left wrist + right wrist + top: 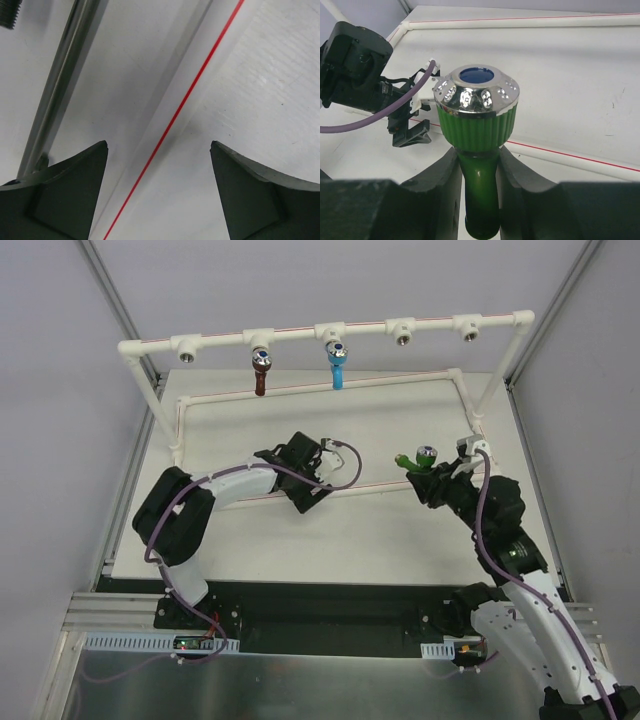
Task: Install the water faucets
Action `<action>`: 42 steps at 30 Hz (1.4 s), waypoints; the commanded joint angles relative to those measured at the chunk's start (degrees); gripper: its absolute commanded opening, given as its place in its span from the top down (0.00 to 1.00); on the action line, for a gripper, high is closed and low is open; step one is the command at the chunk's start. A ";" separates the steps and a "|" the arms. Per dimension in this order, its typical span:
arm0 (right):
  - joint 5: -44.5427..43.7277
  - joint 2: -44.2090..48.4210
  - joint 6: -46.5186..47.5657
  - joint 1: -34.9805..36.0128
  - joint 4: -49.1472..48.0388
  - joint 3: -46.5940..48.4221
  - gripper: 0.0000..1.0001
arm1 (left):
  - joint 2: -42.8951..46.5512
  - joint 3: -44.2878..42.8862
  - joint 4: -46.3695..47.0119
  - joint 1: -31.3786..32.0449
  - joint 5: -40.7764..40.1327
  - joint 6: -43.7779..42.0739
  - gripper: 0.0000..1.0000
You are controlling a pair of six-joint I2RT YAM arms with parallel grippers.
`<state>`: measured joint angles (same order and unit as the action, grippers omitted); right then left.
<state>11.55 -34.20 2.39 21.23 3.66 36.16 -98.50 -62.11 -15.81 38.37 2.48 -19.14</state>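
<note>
The right tool [479, 172] is clamped on the green faucet [476, 117] at frame centre. The left tool [159, 170] stands apart above the table [265, 100].

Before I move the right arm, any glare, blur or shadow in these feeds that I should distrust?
Top external: even light, sharp, only soft shadows on the table. Left wrist: the left gripper shows dark, slightly soft fingers; the red stripe is sharp. Right wrist: the green faucet is crisp, but its silver cap carries bright glare spots.
</note>
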 commanded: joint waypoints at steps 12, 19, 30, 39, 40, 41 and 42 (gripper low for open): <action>-6.28 4.92 2.00 -0.05 3.28 0.49 0.98 | -4.51 -2.50 -2.82 -1.28 10.08 6.03 0.67; -9.61 6.77 2.62 -0.05 5.13 1.19 0.99 | -0.30 1.55 -2.82 1.09 12.47 15.96 0.85; -21.83 11.79 1.65 -0.05 -3.47 -1.62 0.98 | 2.17 5.68 -2.91 9.08 9.91 33.62 0.92; -18.85 5.99 0.86 -0.05 -9.54 1.36 0.98 | 4.19 4.98 -2.82 13.31 6.92 36.98 0.89; -18.24 5.55 1.03 -0.05 -9.90 1.63 0.98 | 4.37 4.98 -2.82 13.48 6.92 36.98 0.88; -18.06 4.67 1.56 -0.05 -10.34 1.80 0.98 | 4.28 4.89 -2.82 14.09 6.84 36.98 0.86; -17.97 4.32 1.91 -0.05 -11.12 2.33 0.98 | 4.19 4.89 -2.82 14.45 6.49 36.89 0.84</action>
<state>-7.66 -28.34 3.70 21.23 -0.05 34.54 -97.21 -57.56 -15.49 51.40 9.67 13.19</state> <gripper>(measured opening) 0.308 0.338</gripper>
